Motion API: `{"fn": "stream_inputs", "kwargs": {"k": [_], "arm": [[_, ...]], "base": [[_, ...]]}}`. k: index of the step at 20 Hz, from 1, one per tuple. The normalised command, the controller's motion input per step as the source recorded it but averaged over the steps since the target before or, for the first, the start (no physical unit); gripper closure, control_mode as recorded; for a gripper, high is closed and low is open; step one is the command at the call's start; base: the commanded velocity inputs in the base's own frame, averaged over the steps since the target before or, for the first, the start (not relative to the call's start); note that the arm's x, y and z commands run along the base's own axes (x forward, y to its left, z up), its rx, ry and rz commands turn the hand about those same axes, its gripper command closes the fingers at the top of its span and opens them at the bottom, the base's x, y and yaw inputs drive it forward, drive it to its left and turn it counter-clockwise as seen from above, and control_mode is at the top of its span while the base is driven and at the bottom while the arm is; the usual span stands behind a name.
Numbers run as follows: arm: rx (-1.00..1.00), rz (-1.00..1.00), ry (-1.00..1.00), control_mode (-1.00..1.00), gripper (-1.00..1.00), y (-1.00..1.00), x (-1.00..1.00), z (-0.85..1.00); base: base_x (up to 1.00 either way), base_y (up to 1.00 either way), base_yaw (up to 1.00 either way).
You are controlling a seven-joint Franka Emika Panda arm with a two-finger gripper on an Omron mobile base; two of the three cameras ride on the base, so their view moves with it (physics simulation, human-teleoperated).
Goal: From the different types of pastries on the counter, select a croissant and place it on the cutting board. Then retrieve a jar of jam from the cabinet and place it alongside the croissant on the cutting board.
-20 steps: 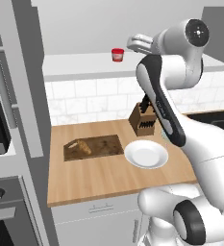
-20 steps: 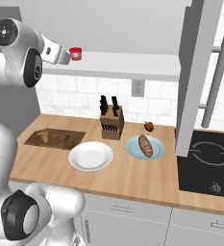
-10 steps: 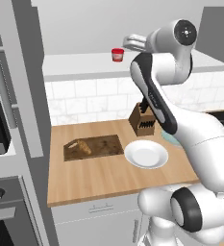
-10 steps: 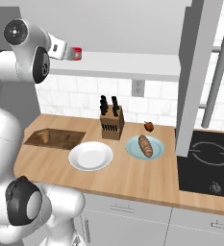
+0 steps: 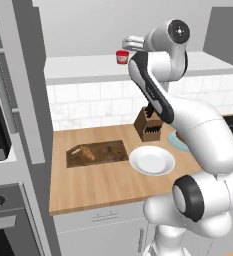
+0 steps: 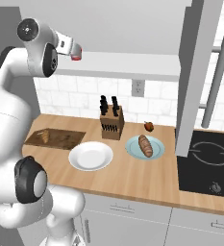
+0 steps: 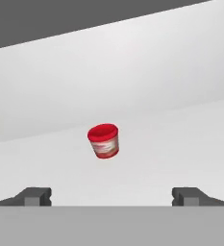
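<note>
The jar of jam (image 7: 104,141), red with a pale band, stands upright on the cabinet's white shelf (image 5: 78,67). In the hand view it sits centred between and beyond the two fingertips. My gripper (image 7: 112,196) is open with nothing between its fingers, held up at shelf height just short of the jar (image 5: 121,56), which shows partly behind the hand (image 6: 76,57). The gripper (image 5: 127,42) points forward into the cabinet. The croissant (image 5: 83,152) lies on the left end of the dark cutting board (image 5: 108,152) on the counter (image 5: 103,185).
A round white plate (image 5: 151,161) lies right of the board, and a knife block (image 5: 149,125) stands by the tiled wall. A pale blue plate holds the oblong pastry (image 6: 144,145), with the small dark pastry (image 6: 149,127) behind it. A black hob (image 6: 205,158) is at the right.
The hand has moved forward, closer to the jar. Its jaws stayed open. The jar, croissant and board have not moved.
</note>
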Motion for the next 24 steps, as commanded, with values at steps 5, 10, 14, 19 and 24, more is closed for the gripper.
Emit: {"fn": "stream_inputs", "kwargs": {"k": [5,10,14,19,24], "arm": [[0.0,0.04,0.08,-1.0,-1.0,0.01,0.13,-0.36],[0.0,0.07,0.03,-1.0,-1.0,0.0,0.19,-0.23],[0.0,0.07,0.0,-1.0,-1.0,0.0,0.34,-0.17],[0.0,0.07,0.0,-1.0,-1.0,0.0,0.65,-0.14],[-0.08,0.07,-0.08,-1.0,-1.0,0.0,0.08,0.35]], "base": [[0.0,0.0,0.0],[0.0,0.0,0.0],[0.0,0.0,0.0],[0.0,0.0,0.0],[0.0,0.0,0.0]]}}
